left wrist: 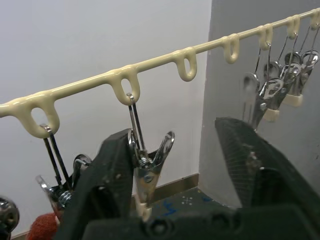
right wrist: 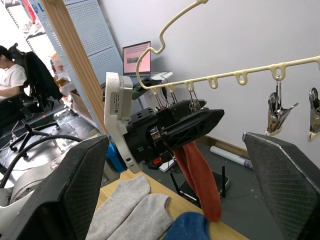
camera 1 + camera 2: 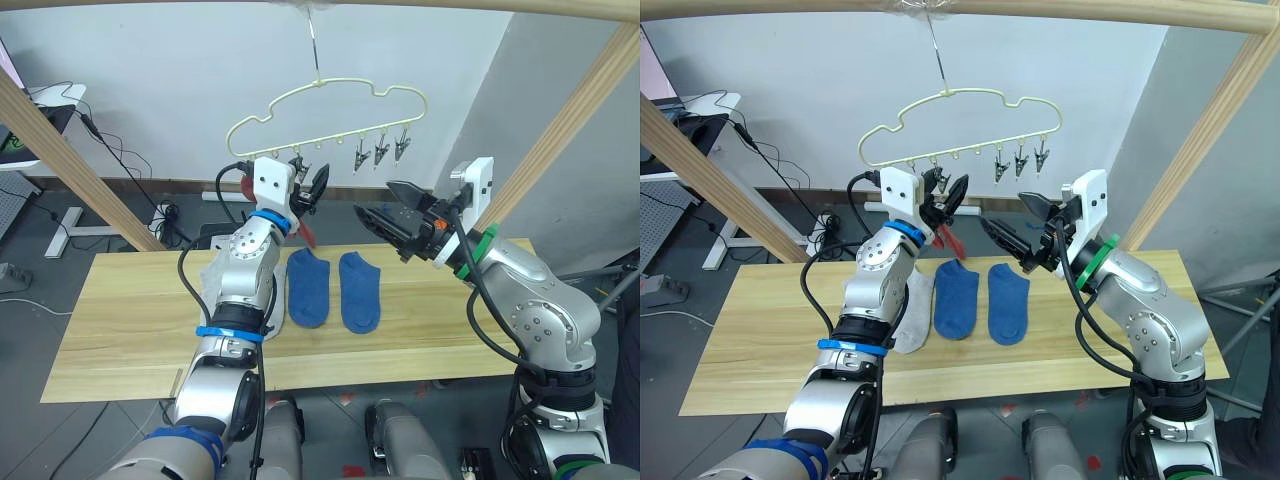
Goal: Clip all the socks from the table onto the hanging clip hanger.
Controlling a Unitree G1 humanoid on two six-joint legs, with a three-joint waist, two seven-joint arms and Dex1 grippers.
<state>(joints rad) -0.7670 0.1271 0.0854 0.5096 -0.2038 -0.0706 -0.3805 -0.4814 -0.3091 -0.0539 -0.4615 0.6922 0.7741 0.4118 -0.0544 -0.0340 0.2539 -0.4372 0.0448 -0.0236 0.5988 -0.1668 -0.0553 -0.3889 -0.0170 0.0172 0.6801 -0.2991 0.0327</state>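
Left gripper up at the clip hanger, fingers apart around a clip beside the hanging red sock; right gripper waits spread wide below the hanger

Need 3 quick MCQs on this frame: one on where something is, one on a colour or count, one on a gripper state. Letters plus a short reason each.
1. Where do the two blue socks lie?
A. flat on the table, side by side
B. clipped to the clip hanger
C. on the floor

2. What colour is the sock hanging by the left gripper?
A. blue
B. light grey
C. rust red

3. How is the right gripper?
A. shut on a sock
B. open, holding nothing
C. shut on a clip

Answers:
1. A: both eye views show them flat on the wood between the arms.
2. C: the right wrist view shows a rust red sock dangling below the left gripper, under the clip hanger.
3. B: its fingers stand wide apart with nothing between them.
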